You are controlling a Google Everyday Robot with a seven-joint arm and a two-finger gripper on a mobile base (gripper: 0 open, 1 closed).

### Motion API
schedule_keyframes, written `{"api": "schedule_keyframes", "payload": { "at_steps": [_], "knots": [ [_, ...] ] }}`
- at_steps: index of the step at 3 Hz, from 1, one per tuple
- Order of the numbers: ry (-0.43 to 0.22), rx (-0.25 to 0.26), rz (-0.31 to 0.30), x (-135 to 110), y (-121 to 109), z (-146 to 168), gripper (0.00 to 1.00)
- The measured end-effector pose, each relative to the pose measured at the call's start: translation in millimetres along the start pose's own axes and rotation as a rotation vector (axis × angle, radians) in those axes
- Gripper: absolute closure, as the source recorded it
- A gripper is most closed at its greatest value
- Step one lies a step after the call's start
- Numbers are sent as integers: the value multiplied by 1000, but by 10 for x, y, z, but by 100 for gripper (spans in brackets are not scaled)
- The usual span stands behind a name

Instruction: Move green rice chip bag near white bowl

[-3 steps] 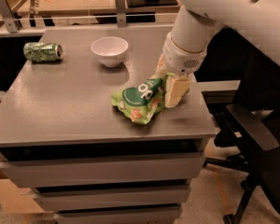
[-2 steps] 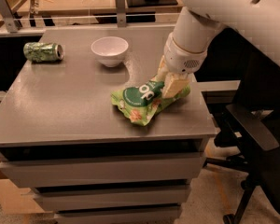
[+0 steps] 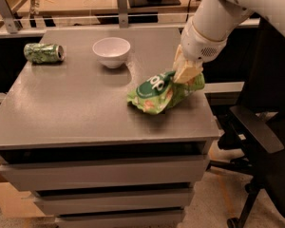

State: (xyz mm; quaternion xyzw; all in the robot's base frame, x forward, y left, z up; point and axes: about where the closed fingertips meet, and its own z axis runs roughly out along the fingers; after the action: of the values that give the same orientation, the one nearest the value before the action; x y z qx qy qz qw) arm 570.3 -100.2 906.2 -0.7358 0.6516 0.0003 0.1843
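The green rice chip bag [image 3: 162,92] is crumpled bright green foil with a dark round logo. It is at the right side of the grey table [image 3: 76,113]. My gripper [image 3: 186,71] comes down from the upper right and is shut on the bag's right end, which is raised while the left end hangs low over the table. The white bowl [image 3: 111,51] stands at the back middle of the table, to the upper left of the bag and apart from it.
A green soda can [image 3: 43,52] lies on its side at the back left of the table. A black office chair [image 3: 259,132] stands close to the table's right edge. A workbench with rails [image 3: 85,18] runs behind the table.
My gripper has closed on the bag's right end and risen a little. The bag has shifted to the right and its right end has come up off the table.
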Motion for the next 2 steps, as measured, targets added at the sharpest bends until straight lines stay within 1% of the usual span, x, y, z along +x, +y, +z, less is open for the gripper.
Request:
{"api": "schedule_keyframes", "payload": {
  "at_steps": [1,2],
  "knots": [
    [-12,89,25,85,-200,-279,100],
    [-14,95,21,87,-223,-262,100]
  ]
}}
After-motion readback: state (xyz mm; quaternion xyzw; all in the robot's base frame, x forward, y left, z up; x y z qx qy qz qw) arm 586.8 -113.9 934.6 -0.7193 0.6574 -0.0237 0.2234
